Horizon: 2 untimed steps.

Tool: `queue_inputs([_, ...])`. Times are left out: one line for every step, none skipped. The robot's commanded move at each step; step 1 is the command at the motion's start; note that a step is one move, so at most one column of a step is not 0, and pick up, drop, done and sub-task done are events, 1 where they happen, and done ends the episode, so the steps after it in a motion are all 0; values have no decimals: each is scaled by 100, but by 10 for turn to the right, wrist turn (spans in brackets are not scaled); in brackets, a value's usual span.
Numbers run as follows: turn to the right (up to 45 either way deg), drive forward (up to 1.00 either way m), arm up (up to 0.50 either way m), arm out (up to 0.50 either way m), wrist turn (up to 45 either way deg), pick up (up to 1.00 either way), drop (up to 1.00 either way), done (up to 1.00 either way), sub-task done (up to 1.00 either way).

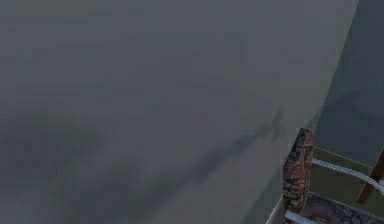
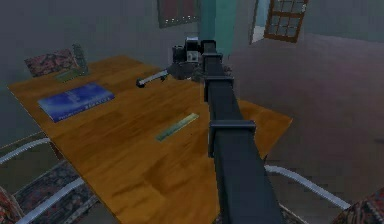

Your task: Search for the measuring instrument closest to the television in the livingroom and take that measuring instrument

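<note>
On the wooden counter [image 2: 120, 150], just left of the arm [image 2: 236, 150], lies a thin flat greenish-grey strip [image 2: 177, 126]. It looks like a ruler to me, so that's my best guess for the measuring instrument. It's flat on the wood at a slant, near the counter's middle and clear of everything else.

Farther out along the arm is the tool [image 2: 176, 66], sitting over the far end of the counter. Honestly I can't tell how its fingers are set. I also can't tell if it's got anything, because a small dark-and-pale stick-shaped thing [image 2: 152, 78] lies on the wood right at its tip. No idea if the two are touching.

Left of the strip, and well apart from it, is a blue book [image 2: 75, 100] lying flat. Past that, by the far left corner, a small upright object [image 2: 78, 55] is too blobby to name.

Around the counter are chairs with patterned upholstery and pale tube frames, one at the far left [image 2: 48, 63] and one at the near left [image 2: 25, 185]. On the wall behind there's a framed picture [image 2: 178, 12], with a door with glass panes [image 2: 287, 18] off to the right.

The forward view is mostly plain grey wall [image 1: 150, 90]. Another patterned chair back [image 1: 298, 165] pokes in at the lower right.
</note>
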Motion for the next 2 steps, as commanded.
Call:
queue_inputs([0,0,-30,0,0,0,0,0,0])
queue_inputs([0,0,0,0,0,100,0,0,0])
